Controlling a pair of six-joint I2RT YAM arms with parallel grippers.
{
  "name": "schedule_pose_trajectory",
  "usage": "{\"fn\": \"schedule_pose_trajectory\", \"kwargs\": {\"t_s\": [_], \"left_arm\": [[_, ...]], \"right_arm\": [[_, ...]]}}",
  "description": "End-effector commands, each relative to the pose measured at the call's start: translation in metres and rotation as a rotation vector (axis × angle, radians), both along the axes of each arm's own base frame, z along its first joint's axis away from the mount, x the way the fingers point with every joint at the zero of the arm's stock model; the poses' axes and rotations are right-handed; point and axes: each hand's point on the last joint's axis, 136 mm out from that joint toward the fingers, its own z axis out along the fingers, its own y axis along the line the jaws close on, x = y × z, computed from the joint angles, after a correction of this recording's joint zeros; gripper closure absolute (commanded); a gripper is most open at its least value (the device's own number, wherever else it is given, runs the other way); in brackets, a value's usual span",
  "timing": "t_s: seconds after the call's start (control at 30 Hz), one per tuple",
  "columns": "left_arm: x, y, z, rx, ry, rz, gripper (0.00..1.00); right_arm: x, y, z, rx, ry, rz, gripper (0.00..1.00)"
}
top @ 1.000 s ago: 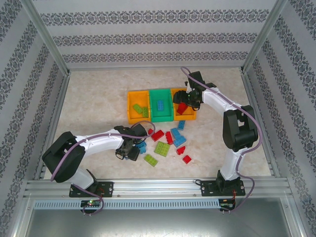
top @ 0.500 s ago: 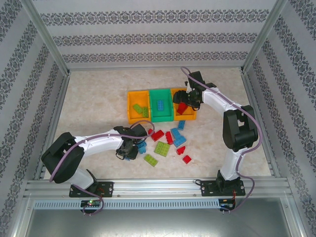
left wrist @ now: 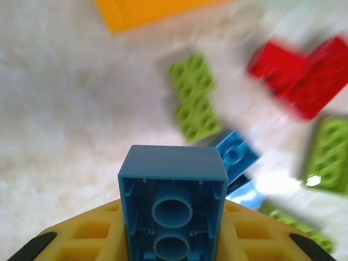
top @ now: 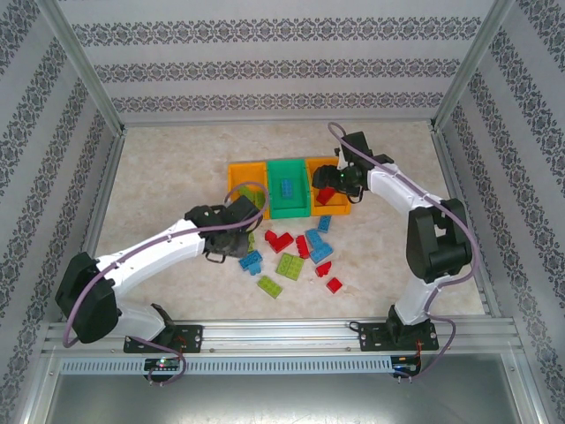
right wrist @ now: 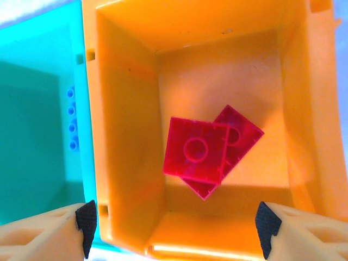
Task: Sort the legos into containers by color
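The left gripper (left wrist: 173, 242) is pinching a blue brick (left wrist: 173, 179) between its yellow fingers (left wrist: 87, 234), the brick's hollow underside facing the wrist camera. Just ahead of it on the table (left wrist: 65, 119) lies a light green brick (left wrist: 196, 100). A blurred red brick (left wrist: 304, 70) sits farther ahead to the right. The right gripper (right wrist: 176, 223) is spread wide with nothing between its fingers. It hangs directly over the right orange bin (right wrist: 125, 109), where two red squares (right wrist: 196, 152) overlap on the floor. Just to its left, the green bin (right wrist: 38, 98) holds a blue piece (right wrist: 71, 117).
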Motion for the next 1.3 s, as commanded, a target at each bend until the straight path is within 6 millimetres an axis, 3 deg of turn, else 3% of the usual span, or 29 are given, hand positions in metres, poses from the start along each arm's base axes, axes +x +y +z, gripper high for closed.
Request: {"fn": "schedule_pose_trajectory", "kwargs": {"t_s": [0.0, 0.17, 0.3, 0.53, 0.77, 0.93, 1.07, 1.27], "left_arm": [[0.04, -0.026, 0.022, -0.073, -0.069, -0.038, 0.76], [0.101, -0.071, 0.027, -0.162, -0.067, -0.068, 0.76], [0.143, -0.099, 0.015, -0.213, -0.014, -0.076, 0.76], [0.197, -0.119, -0.005, -0.23, 0.023, -0.043, 0.72], [0.213, -0.129, -0.019, -0.288, 0.041, -0.004, 0.64], [0.21, -0.129, -0.025, -0.295, 0.062, 0.012, 0.41], [0.209, -0.13, -0.008, -0.32, 0.027, 0.009, 0.27], [0.2, -0.131, 0.019, -0.386, -0.025, -0.001, 0.16]], "right_arm": [[-0.006, -0.009, 0.015, -0.016, -0.051, -0.009, 0.2], [-0.036, -0.012, 0.012, -0.029, -0.036, -0.01, 0.2], [-0.072, -0.012, -0.003, -0.063, 0.007, -0.002, 0.21], [-0.128, 0.013, -0.022, -0.105, 0.042, 0.14, 0.25], [-0.15, 0.025, -0.035, -0.125, 0.047, 0.219, 0.3], [-0.153, 0.036, -0.044, -0.164, 0.067, 0.303, 0.3], [-0.154, 0.037, -0.053, -0.188, 0.087, 0.324, 0.31], [-0.151, 0.036, -0.06, -0.223, 0.1, 0.347, 0.33]]}}
